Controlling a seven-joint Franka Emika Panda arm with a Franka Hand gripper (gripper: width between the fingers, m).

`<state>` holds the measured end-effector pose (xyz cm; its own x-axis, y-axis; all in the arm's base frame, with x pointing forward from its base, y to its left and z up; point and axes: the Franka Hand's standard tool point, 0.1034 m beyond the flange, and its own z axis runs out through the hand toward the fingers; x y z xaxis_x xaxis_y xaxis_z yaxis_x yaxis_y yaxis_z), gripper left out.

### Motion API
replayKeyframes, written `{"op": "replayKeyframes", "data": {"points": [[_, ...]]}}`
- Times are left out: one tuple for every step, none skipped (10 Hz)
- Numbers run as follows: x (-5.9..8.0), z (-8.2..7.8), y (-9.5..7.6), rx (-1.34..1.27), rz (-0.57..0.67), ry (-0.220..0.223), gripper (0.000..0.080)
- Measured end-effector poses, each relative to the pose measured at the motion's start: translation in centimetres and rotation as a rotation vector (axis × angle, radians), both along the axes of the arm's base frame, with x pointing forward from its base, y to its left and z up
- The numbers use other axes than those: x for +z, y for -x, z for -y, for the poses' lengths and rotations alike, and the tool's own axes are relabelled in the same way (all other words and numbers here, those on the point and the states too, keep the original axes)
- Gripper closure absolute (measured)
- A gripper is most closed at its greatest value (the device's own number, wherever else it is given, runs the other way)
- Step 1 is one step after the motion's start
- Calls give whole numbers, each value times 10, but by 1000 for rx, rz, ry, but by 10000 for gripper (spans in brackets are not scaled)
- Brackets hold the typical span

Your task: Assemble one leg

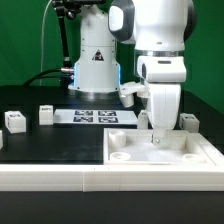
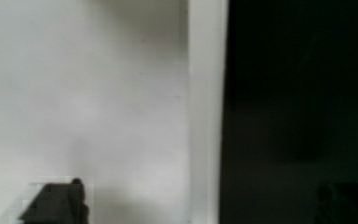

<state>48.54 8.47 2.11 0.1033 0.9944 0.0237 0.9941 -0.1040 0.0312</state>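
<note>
My gripper (image 1: 157, 137) points straight down over the far rim of the large white panel (image 1: 190, 158), its tips close to the rim. In the wrist view the gripper (image 2: 199, 203) is open; its dark fingertips (image 2: 55, 201) stand wide apart on either side of the panel's raised rim (image 2: 204, 100), white panel on one side and black table on the other. Nothing is held. One leg (image 1: 14, 121), a small white block with tags, lies at the exterior view's far left. A second leg (image 1: 45, 113) lies near it. A third leg (image 1: 187, 121) lies right of the gripper.
The marker board (image 1: 95, 116) lies flat on the black table behind the panel, in front of the robot base (image 1: 95, 65). The small white part (image 1: 128, 92) seen by the base belongs to my own hand. The panel fills the front right of the table.
</note>
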Motion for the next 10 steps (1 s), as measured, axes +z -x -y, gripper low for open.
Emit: {"op": "replayKeyframes", "data": {"points": [[10,-3,5,-33,9,2,151],[21,-7,6,-44,11,12,151],[31,-13,4,-53,14,22,151],[36,-14,3,-71,21,22,151],[32,-13,4,-73,15,22,151],[32,-13,4,-95,13,21,151],[32,-13,4,-147,12,18,151],[32,-14,4,-219,11,14,151],[31,-14,5,-293,9,9,151],[31,-17,8,-438,14,-9,151]]}}
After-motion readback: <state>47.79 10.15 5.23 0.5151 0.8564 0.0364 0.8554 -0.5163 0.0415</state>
